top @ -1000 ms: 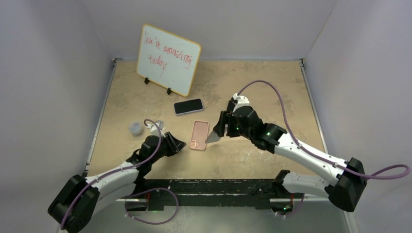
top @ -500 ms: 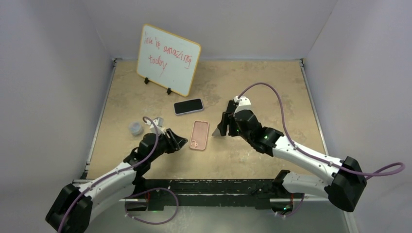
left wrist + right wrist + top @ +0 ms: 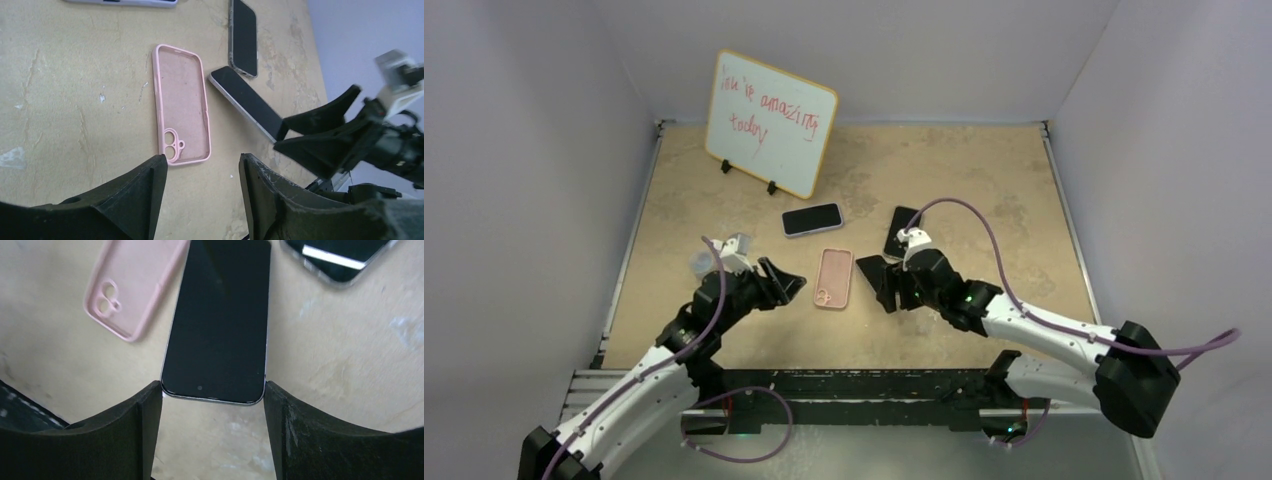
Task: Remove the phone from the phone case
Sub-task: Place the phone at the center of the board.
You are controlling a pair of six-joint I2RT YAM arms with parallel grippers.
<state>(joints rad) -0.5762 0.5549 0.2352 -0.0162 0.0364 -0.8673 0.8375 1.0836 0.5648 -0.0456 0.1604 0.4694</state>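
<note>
Right pincer [image 3: 212,387] grips the bare phone [image 3: 220,320] by its end, still above the counter [image 3: 984,170], at 3 o'clock from the empty pink case [image 3: 182,100]. Left pincer [image 3: 201,159] is open and holds nothing. I think the phone is out, and only putting it down is left.

Left arm [image 3: 639,375] raised, right arm [image 3: 1044,325] coming down, left fingers [image 3: 135,200] apart, right fingers [image 3: 115,440] gripping wide.

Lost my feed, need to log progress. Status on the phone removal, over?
Left gripper jaws open, empty. Right gripper shut on the phone. Pink case empty, lying beside it. Another phone nearby, not in the way.
</note>
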